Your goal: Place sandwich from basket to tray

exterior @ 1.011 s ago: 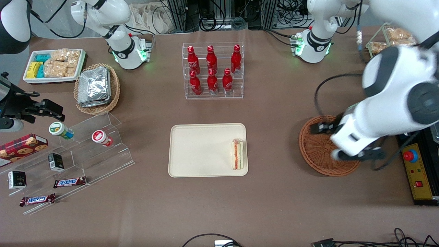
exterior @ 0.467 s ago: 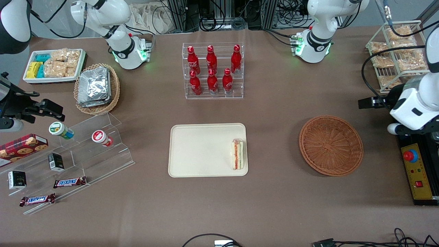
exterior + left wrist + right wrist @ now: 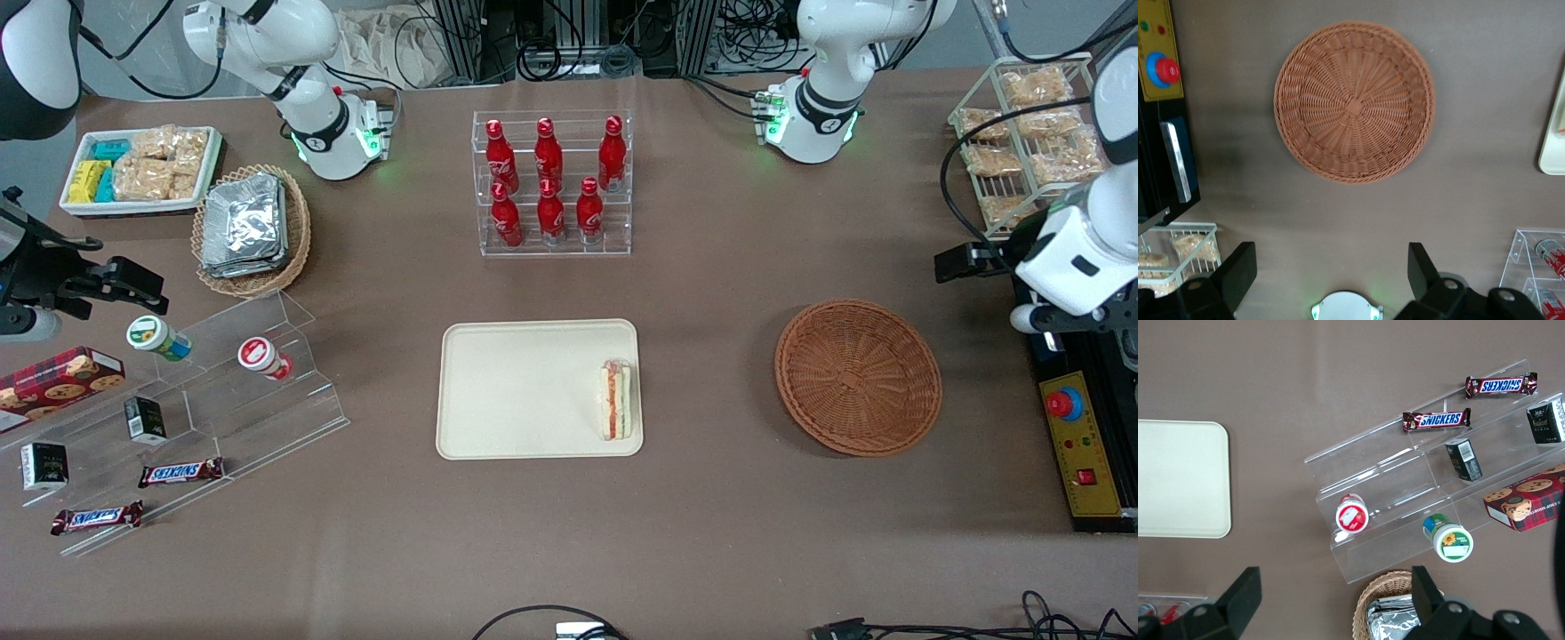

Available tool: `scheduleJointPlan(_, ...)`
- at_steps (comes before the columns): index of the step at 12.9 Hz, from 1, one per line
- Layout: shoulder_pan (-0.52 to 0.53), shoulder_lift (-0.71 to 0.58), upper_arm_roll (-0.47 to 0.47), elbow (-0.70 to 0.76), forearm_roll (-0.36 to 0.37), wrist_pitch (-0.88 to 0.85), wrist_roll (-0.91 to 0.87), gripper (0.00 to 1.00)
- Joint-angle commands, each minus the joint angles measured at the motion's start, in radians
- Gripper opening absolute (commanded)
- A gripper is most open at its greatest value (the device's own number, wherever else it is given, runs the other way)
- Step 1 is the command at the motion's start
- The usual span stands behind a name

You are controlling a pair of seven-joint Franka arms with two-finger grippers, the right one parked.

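Your working left arm is raised at its own end of the desk [image 3: 729,533], its white forearm sloping down to a black wrist. The black two-finger pincer [image 3: 1331,270] hangs high above the desk and holds nothing. Its two fingers [image 3: 1238,270] are spread wide apart, pointing down at the bare brown desk surface.

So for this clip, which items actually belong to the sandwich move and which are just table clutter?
Job items: sandwich lying on the tray; empty basket; gripper, open, raised above the table near the basket.

Clutter: cola bottles, foil packets, Snickers bars, cookie box, snack rack.
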Motion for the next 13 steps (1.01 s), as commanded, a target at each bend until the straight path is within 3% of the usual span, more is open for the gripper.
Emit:
scheduleJointPlan(1, -0.006, -0.12, 0.006, -0.12, 0.014, 0.063, 0.048, 1.0)
scheduleJointPlan(13, 0.001, -0.101, 0.004, -0.109, -0.002, 0.044, 0.034, 1.0)
